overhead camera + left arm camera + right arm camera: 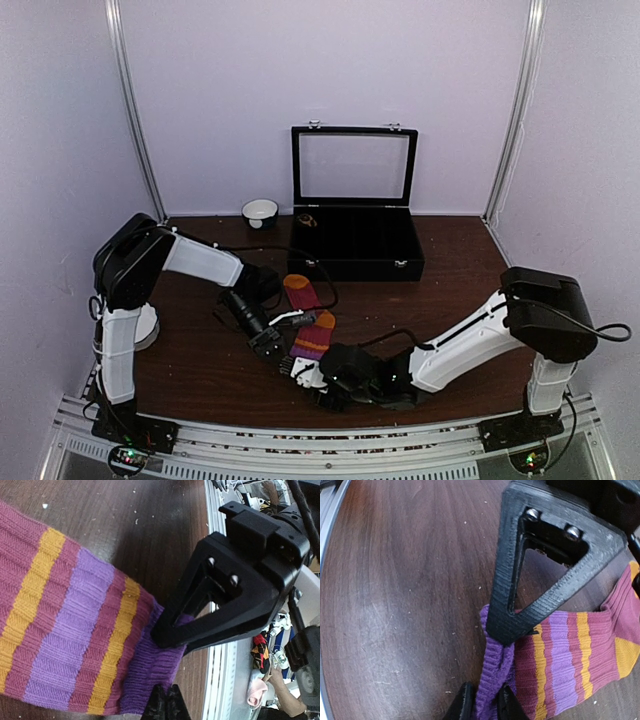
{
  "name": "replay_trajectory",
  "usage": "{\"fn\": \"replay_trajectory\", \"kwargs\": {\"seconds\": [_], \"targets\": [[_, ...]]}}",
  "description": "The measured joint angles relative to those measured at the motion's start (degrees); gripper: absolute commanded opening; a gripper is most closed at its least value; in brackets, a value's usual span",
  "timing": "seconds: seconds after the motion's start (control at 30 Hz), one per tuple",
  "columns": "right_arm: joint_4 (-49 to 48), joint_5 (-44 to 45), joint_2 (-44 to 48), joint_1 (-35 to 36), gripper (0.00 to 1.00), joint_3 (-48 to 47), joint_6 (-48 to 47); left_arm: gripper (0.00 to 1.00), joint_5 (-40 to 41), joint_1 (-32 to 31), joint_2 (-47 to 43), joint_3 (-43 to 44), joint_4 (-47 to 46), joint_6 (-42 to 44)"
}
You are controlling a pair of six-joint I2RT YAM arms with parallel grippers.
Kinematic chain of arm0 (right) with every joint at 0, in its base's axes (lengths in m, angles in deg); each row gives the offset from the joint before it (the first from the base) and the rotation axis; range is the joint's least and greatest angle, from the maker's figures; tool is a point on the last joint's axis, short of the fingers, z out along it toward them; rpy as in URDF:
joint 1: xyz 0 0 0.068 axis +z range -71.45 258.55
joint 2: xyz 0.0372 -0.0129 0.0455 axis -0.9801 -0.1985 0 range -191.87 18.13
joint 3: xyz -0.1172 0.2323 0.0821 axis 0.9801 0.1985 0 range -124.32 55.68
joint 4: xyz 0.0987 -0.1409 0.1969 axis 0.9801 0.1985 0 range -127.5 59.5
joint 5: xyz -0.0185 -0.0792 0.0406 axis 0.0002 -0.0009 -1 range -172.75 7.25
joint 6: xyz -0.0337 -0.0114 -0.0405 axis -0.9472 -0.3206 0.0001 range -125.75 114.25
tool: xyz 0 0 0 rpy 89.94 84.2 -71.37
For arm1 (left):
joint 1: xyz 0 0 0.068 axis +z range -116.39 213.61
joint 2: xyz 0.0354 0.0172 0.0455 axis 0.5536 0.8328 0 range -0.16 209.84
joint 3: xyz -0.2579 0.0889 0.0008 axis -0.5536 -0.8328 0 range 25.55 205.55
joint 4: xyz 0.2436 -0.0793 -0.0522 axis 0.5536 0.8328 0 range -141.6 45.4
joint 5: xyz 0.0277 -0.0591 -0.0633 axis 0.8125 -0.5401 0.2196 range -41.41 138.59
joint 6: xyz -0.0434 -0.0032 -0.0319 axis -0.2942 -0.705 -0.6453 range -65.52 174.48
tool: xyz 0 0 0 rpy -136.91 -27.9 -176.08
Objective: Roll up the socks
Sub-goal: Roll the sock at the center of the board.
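The striped sock (560, 660) lay flat on the table (200, 370), close to the front edge and about midway along it. Its orange toe pointed toward the far edge and its purple cuff (492, 665) toward the front. Both pincers met at that cuff.

The left gripper (164, 702) was fully closed, its tips pressed together on the cuff's edge with a fold of purple fabric drawn up to them. The right gripper (485, 700) was nearly closed. Its two fingers stood on either side of the bunched cuff, and the fabric filled the narrow gap between them. The cuff ran as a tight band from one pincer to the other, while the rest of the sock stayed on the wood.

The sock's foot (300, 290), red with an orange end, lay just behind the striped leg, toward the far edge. Beyond it a black case (355, 250) stood at the middle of the far edge with its glass lid upright. A white bowl (260, 211) sat just left of the case.
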Motion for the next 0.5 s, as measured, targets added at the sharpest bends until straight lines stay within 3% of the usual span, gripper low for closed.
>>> {"fn": "replay_trajectory", "kwargs": {"seconds": [0.07,0.17,0.23,0.33,0.5], "targets": [[0.2,-0.63,-0.22,-0.15,0.0,-0.24,0.59,0.11,-0.07,0.0,0.0,0.04,0.31,0.26],[1.49,-1.79,-0.28,-0.59,0.0,-1.11,1.84,0.38,0.11,0.02,-0.07,0.11,0.55,0.79],[2.99,-3.43,-0.28,-1.27,0.0,-2.08,3.21,0.48,0.9,0.09,-0.9,-0.39,-0.55,0.52],[5.46,-6.6,-0.26,-2.6,0.0,-3.58,6.47,0.51,3.45,0.5,-5.73,-3.1,-3.98,-0.44],[11.69,-12.44,-0.26,-4.5,0.0,-6.71,12.98,0.53,9.49,1.4,-21.0,-9.49,-11.63,-1.03]]}}
